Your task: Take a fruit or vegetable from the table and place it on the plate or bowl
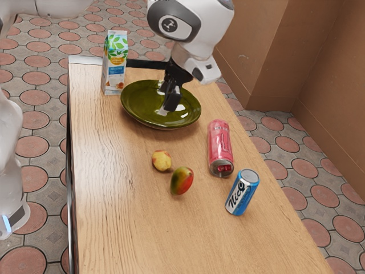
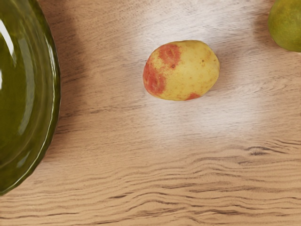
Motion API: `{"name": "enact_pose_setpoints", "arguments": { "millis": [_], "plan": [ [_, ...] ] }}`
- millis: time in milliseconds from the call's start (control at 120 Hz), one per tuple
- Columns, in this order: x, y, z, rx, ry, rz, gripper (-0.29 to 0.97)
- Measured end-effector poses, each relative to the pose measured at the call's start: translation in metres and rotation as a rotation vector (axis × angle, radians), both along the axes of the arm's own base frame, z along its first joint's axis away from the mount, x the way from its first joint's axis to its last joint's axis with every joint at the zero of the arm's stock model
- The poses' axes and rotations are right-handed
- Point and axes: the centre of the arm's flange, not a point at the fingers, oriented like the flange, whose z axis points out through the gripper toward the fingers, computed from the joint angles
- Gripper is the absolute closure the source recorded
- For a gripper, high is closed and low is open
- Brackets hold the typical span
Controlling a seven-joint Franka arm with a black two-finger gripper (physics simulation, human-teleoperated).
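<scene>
A yellow fruit with red patches (image 1: 162, 160) (image 2: 181, 70) lies on the wooden table in front of the dark green plate (image 1: 137, 105) (image 2: 23, 103). A red-green mango (image 1: 182, 180) (image 2: 286, 23) lies just beside that fruit, further from the plate. My gripper (image 1: 170, 108) hangs well above the table, open and holding nothing; in the exterior view it overlaps the plate. The wrist view looks down on the yellow fruit, with the plate's rim to one side of it.
A green-and-white carton (image 1: 114, 63) stands upright behind the plate at the table's far end. A red can (image 1: 220, 147) lies on its side and a blue can (image 1: 242, 192) stands upright toward the exterior view's right. Bare wood fills the near part of the table.
</scene>
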Motion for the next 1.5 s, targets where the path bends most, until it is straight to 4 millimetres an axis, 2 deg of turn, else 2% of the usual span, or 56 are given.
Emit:
{"name": "enact_pose_setpoints", "arguments": {
  "millis": [67,167,275,383,450,575,625,742,917,1083,1300,1500],
  "plan": [
    [0.01,0.001,0.003,-0.012,-0.067,-0.009,0.0],
    [0.017,-0.01,0.007,-0.024,-0.136,-0.047,0.0],
    [0.017,-0.017,0.013,-0.032,-0.171,-0.076,0.0],
    [0.02,-0.029,0.024,-0.082,-0.186,-0.175,0.0],
    [0.035,-0.02,0.008,-0.132,-0.139,-0.231,0.0],
    [0.055,-0.01,-0.01,-0.229,-0.082,-0.393,0.0],
    [0.056,-0.013,-0.016,-0.243,-0.058,-0.481,0.0],
    [0.052,-0.033,-0.032,-0.264,0.003,-0.699,0.0],
    [0.004,-0.022,-0.063,-0.3,0.078,-0.883,0.0],
    [-0.006,-0.038,-0.066,-0.328,0.071,-1.021,0.0],
    [-0.041,-0.031,-0.076,-0.321,0.067,-1.03,0.0],
    [-0.056,-0.046,-0.086,-0.353,0.073,-1.079,0.0]
  ]
}}
